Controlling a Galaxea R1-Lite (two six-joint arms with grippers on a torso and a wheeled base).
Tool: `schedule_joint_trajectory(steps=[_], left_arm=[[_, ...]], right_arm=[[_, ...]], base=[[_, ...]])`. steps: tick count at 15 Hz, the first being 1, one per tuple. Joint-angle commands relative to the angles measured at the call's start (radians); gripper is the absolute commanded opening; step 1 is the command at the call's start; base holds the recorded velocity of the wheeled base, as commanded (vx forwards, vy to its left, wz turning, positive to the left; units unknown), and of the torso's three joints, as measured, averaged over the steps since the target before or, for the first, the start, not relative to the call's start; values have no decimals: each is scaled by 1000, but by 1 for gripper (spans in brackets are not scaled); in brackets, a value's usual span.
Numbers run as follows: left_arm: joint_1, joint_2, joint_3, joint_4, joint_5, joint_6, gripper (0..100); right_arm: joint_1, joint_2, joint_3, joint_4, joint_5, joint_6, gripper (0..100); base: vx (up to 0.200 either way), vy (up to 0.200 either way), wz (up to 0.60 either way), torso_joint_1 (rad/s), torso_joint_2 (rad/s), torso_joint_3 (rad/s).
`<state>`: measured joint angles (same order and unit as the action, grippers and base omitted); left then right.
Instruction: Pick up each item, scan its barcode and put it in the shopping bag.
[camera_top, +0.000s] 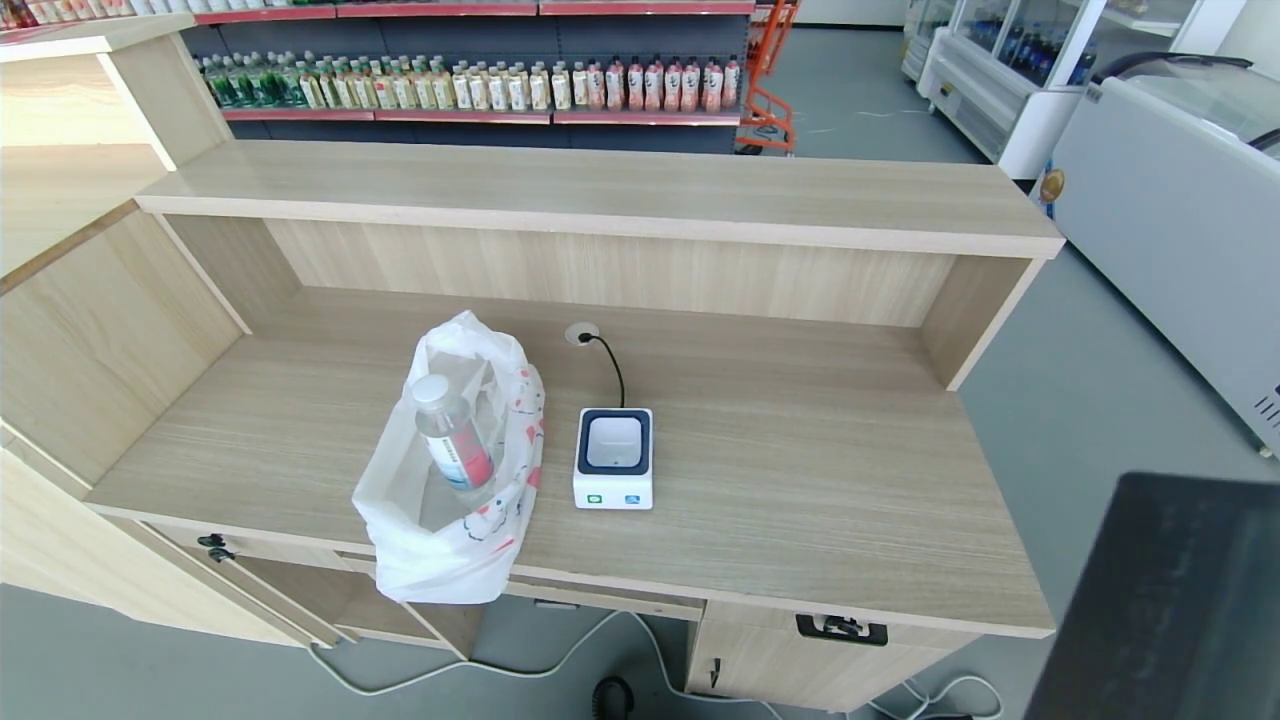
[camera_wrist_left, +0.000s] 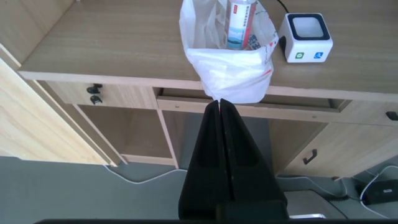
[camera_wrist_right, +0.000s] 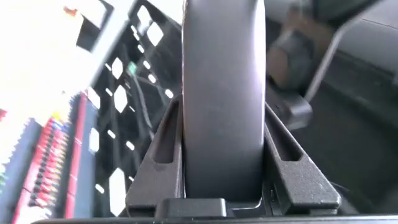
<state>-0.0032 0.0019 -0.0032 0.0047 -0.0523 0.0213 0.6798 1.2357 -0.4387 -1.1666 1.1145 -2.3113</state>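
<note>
A checkout bench (camera_top: 800, 480) with a white bag (camera_top: 450, 540) at its front edge, toward the left corner. A bottle (camera_top: 452, 440) leans inside the bag, cap up. The scanner (camera_top: 614, 458) sits just beside the bag on its right, its cable (camera_top: 612, 365) running to a hole near the back of the bench.

The left claw (camera_wrist_left: 220, 106) hangs in front of the bench and higher than its top, clenched on nothing and pointing toward the bag. Whether the right claw (camera_wrist_right: 222, 93) is clenched cannot be told.

With the bottle bagged, the job looks close to done.

The main hazard is the bag's footing. Its lower part sags over the front edge, and the leaning bottle puts weight on soft plastic. A nudge from the left claw, or another item dropped in off-centre, could pull the bag off the bench or tip it onto the scanner. A claw catching the loose rim could drag the bag along.
</note>
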Motion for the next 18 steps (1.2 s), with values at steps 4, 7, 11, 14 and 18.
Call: schedule_joint_trajectory(steps=[4,7,11,14,18], left_arm=[[0,0,0,0,0,0,0],[0,0,0,0,0,0,0],[0,0,0,0,0,0,0],[0,0,0,0,0,0,0],[0,0,0,0,0,0,0]], right_arm=[[3,-56,-8,265,19,-82,0],[1,-56,-11,265,19,-80,0],[0,-58,-15,266,19,-79,0],[0,-58,-18,266,19,-76,0],[-2,-58,-23,266,19,-76,0]], base=[[0,0,0,0,0,0],[0,0,0,0,0,0],[0,0,0,0,0,0],[0,0,0,0,0,0],[0,0,0,0,0,0]])
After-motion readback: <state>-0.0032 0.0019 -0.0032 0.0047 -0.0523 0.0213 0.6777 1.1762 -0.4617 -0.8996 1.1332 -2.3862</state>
